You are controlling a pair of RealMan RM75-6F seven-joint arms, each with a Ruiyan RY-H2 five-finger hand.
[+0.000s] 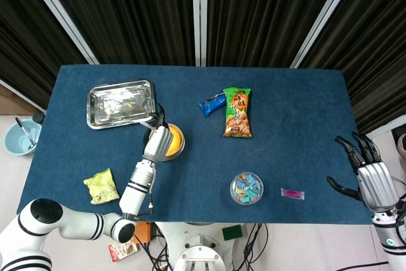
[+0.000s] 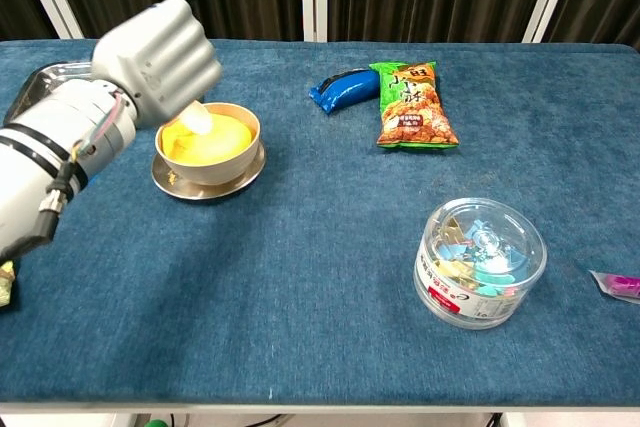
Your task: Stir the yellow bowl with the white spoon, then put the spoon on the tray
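The yellow bowl [image 2: 212, 139] sits on a metal saucer left of the table's middle; in the head view the bowl [image 1: 174, 141] is half hidden by my left hand [image 1: 157, 140]. My left hand [image 2: 158, 59] grips the white spoon [image 2: 196, 118], whose scoop dips into the bowl's yellow contents; the handle's end sticks out of the hand toward the tray. The metal tray [image 1: 120, 103] lies behind the bowl at the far left; only its corner [image 2: 50, 71] shows in the chest view. My right hand [image 1: 371, 179] hangs open off the table's right edge, holding nothing.
A green snack bag [image 1: 236, 112] and a blue packet [image 1: 210, 103] lie at the table's middle back. A clear tub of clips [image 2: 480, 261] stands front right, with a pink wrapper [image 1: 292, 193] beside it. A yellow-green bag [image 1: 101, 186] lies front left.
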